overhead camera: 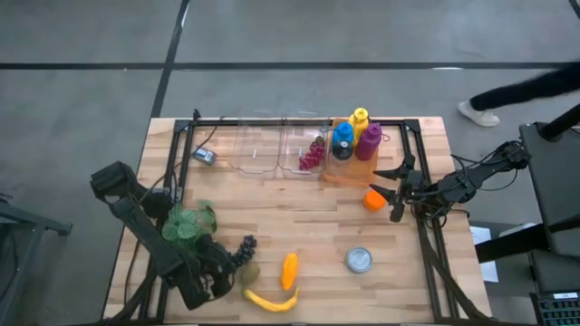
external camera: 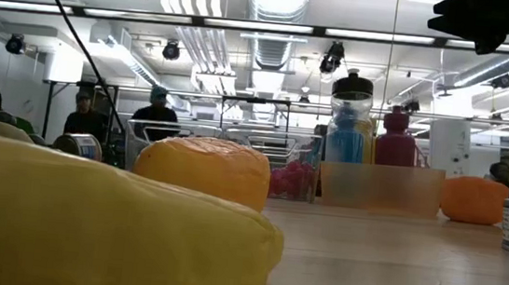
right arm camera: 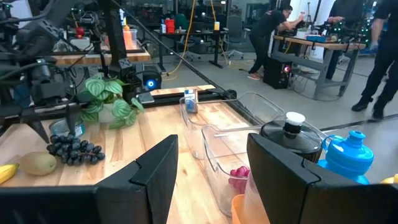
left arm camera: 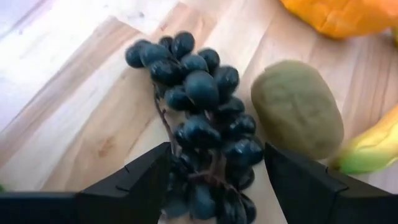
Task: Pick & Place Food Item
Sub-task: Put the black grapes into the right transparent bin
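A bunch of dark grapes lies on the wooden table near its front left, also seen in the high view. My left gripper is open, low over the table, with one finger on each side of the bunch's near end; I cannot tell if they touch it. It also shows in the high view. A green-brown kiwi lies right beside the grapes. My right gripper is open and empty above the table's right side, next to an orange fruit.
A banana, an orange-yellow fruit and a can lie near the front. A green plant stands beside the left arm. Clear containers, one holding red grapes, and a tray of bottles stand at the back. People move about in the room behind the table.
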